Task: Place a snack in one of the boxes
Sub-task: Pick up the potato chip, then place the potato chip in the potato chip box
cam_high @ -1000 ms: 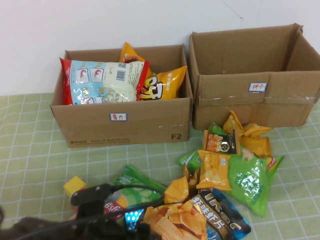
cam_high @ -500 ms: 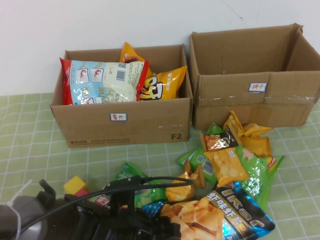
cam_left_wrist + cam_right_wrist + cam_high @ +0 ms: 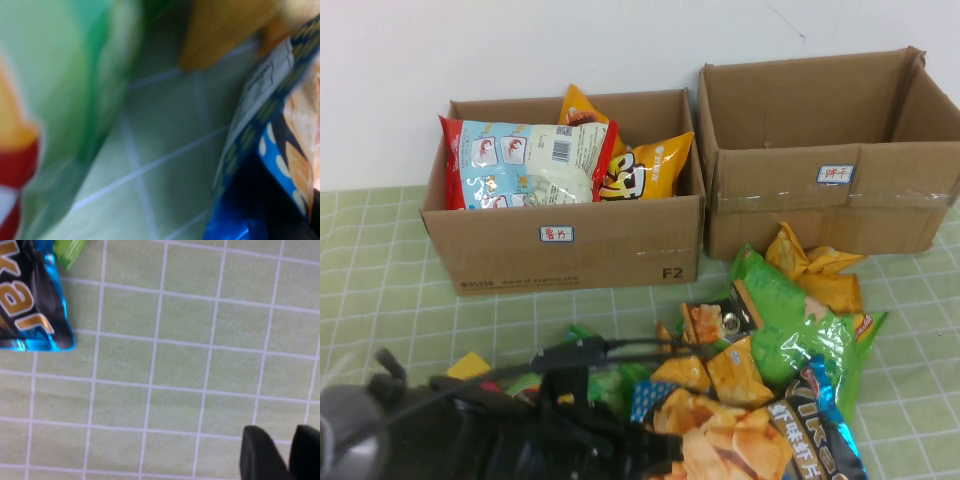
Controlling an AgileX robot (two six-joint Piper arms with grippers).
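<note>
A blue and black snack bag (image 3: 760,440) with orange chips printed on it stands tilted up at the front of the snack pile. My left gripper (image 3: 658,455) is at its left edge and looks shut on it. The same bag fills one side of the left wrist view (image 3: 265,150), pressed close to the camera. The left cardboard box (image 3: 565,245) holds a blue-white bag (image 3: 525,165) and orange bags (image 3: 645,170). The right cardboard box (image 3: 820,185) looks empty. My right gripper (image 3: 285,440) hovers over bare tablecloth, part open and empty; it is out of the high view.
Green (image 3: 785,320), orange (image 3: 735,370) and yellow (image 3: 815,275) snack bags lie in a pile in front of the boxes. A yellow block (image 3: 470,365) sits by my left arm. A green bag (image 3: 55,100) lies on the checked green cloth (image 3: 190,365).
My left arm has pushed in toward the pile and the blue bag has risen and tilted up. The small orange and green bags beside it have shifted and turned.
</note>
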